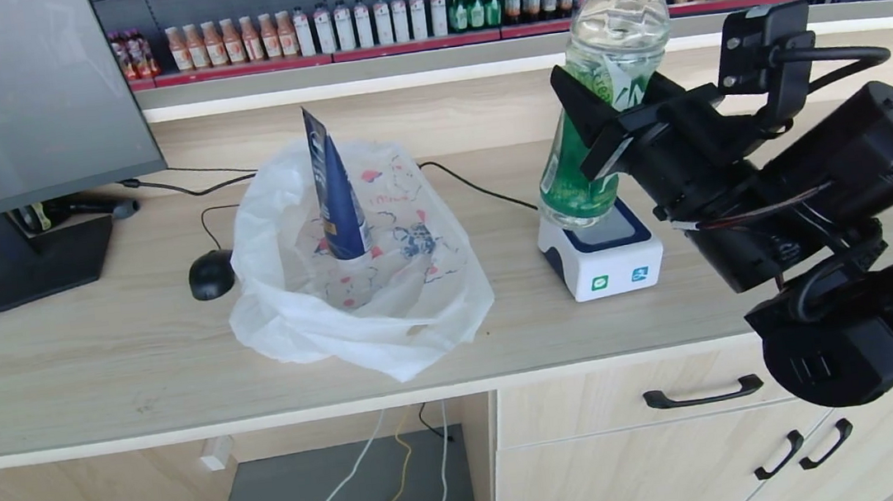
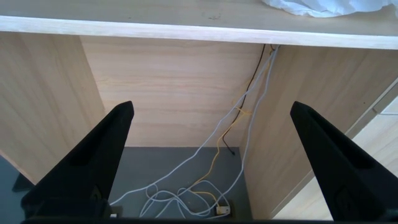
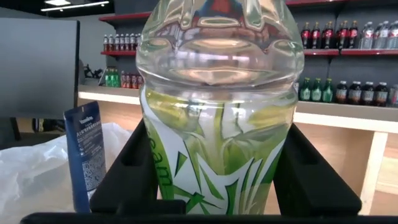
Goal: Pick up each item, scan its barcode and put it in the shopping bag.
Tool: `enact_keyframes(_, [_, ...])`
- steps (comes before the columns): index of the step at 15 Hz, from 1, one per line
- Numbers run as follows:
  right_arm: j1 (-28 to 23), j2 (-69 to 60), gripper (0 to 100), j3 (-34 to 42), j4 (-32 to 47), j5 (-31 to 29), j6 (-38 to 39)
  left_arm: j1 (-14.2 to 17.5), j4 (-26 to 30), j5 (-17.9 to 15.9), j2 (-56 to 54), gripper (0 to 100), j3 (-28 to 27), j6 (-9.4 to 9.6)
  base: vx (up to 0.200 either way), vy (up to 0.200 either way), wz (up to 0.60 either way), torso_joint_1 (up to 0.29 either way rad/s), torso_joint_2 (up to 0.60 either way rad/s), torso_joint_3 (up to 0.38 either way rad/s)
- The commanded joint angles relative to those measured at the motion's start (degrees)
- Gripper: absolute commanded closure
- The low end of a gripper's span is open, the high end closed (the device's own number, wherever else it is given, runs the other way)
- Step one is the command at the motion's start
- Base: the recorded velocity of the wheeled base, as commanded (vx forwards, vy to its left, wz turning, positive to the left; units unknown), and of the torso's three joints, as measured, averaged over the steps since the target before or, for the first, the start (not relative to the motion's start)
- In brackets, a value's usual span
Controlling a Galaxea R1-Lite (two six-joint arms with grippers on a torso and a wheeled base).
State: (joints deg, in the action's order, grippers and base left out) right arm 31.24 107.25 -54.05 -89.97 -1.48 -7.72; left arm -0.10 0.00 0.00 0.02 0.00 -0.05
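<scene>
Over the scanner [image 1: 614, 262], at three o'clock from the shopping bag [image 1: 419, 303], our right pincer [image 1: 591, 123] grips the bottle [image 1: 615, 34]; we see our left pincer [image 2: 211, 109] gaping, facing the desk [image 2: 124, 25].

Open counter [image 1: 520, 317] separates scanner [image 1: 610, 266] from shopping bag [image 1: 436, 310], where a tube [image 1: 338, 204] stands upright.

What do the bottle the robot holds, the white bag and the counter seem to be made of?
The bottle looks like clear glossy plastic: see-through, moulded ribs, green printed label. The shopping bag seems thin translucent white plastic film, crinkled and slumped. The counter shows pale wood grain, matt; real wood or laminate, I cannot tell.
</scene>
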Motion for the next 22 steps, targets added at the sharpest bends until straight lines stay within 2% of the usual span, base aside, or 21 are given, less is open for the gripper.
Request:
enact_keyframes(1, [0.13, 0.15, 100, 0.18, -0.03, 0.07, 0.07, 0.01, 0.00, 0.00, -0.02, 0, 0.00, -0.21, 0.000, 0.200, 0.00, 0.002, 0.00, 0.007])
enact_keyframes(3, [0.13, -0.29, 100, 2.90, -0.03, 0.07, 0.86, 0.01, 0.00, 0.00, -0.02, 0, 0.00, -0.39, 0.000, 0.200, 0.00, 0.002, 0.00, 0.002])
enact_keyframes(11, [-0.22, -0.38, 100, 4.57, -0.03, 0.07, 2.53, 0.01, 0.00, 0.00, -0.02, 0, 0.00, -0.13, 0.000, 0.200, 0.00, 0.008, 0.00, -0.001])
enact_keyframes(12, [-0.22, -0.03, 100, 4.22, -0.03, 0.07, 2.53, 0.01, 0.00, 0.00, -0.02, 0, 0.00, 0.84, 0.000, 0.000, 0.00, 0.000, 0.00, 0.000])
enact_keyframes(14, [-0.57, 0.94, 100, 3.25, -0.03, 0.07, 2.36, 0.01, 0.09, 0.00, -0.02, 0, 0.00, 1.28, 0.000, 0.000, 0.00, 0.000, 0.00, 0.000])
enact_keyframes(22, [-0.75, 8.94, 100, -1.23, -0.03, 0.24, 1.74, 0.01, 0.09, 0.00, -0.02, 0, 0.00, 1.28, 0.000, 0.000, 0.00, 0.000, 0.00, 0.000])
